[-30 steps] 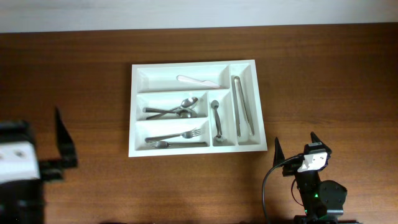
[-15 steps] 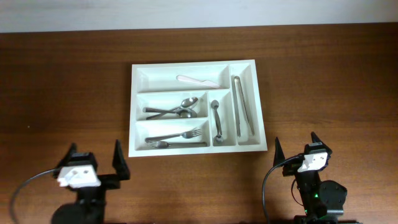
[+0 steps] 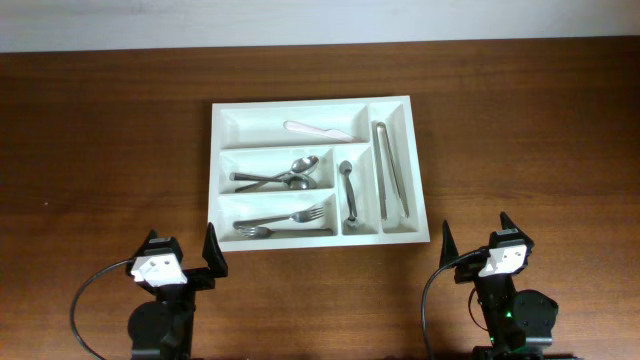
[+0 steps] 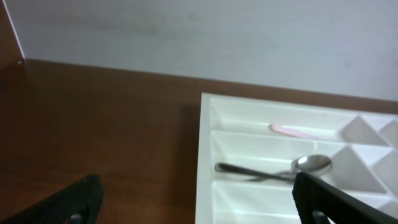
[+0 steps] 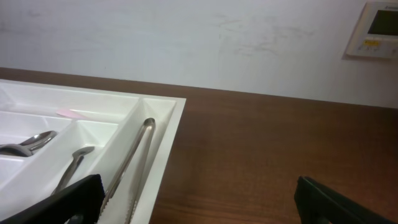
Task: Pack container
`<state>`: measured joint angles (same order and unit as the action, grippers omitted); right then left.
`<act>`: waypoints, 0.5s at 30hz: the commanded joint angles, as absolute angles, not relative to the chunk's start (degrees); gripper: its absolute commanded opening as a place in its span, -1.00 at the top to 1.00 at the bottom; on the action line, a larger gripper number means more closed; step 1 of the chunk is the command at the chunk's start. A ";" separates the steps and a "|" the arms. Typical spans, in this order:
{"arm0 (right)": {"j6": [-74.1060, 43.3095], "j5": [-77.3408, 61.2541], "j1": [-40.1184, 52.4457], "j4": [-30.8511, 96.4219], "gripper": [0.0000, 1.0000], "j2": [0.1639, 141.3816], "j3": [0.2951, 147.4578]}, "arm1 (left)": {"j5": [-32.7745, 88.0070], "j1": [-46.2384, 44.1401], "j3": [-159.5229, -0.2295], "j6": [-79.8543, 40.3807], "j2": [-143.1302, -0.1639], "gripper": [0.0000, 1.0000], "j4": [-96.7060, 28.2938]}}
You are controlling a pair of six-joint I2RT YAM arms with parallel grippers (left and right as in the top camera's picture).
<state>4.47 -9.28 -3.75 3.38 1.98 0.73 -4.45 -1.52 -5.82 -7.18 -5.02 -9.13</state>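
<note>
1. Since the earlier frames, the left claw [image 3: 182, 247] has travelled in from the far left edge of the worktop [image 3: 100, 150]. It now sits close to the front-left corner of the container, and no contact shows. Its jaws are spread to their widest and hold nothing.
2. The container [image 3: 214, 175] lies at the middle of the worktop, toward the back edge, and has not shifted.
3. Its contents, left to right:
   - The three long compartments hold a pale knife [image 3: 320, 130] at the back, spoons [image 3: 280, 178] in the middle and forks [image 3: 285, 222] at the front.
   - The shorter upright compartment holds a single steel spoon.
   - The rightmost compartment holds tongs [image 3: 390, 185].
4. The right claw [image 3: 476, 235] stays where it was, near the front-right corner of the container and apart from it. Its jaws are likewise fully spread and empty.
5. Assessment:
   - No loose cutlery shows on the worktop, and every compartment is occupied.
   - The left arm's return to a posture mirroring the right suggests that packing is finished and both arms are parked.
   - No further grasp appears to be called for.
</note>
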 commanded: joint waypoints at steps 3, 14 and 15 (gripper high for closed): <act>3.99 -8.78 -3.40 3.60 -0.98 1.48 0.32 | -4.27 -1.28 -4.10 -7.68 -3.77 -0.99 -8.56; 4.01 -8.78 -3.40 3.60 -0.98 1.48 0.32 | -4.23 -1.28 -2.13 -0.19 -0.91 -0.98 -7.68; 4.01 -8.78 -3.40 3.60 -0.98 1.48 0.32 | -4.23 -1.28 -2.13 1.02 -0.34 -0.99 -7.66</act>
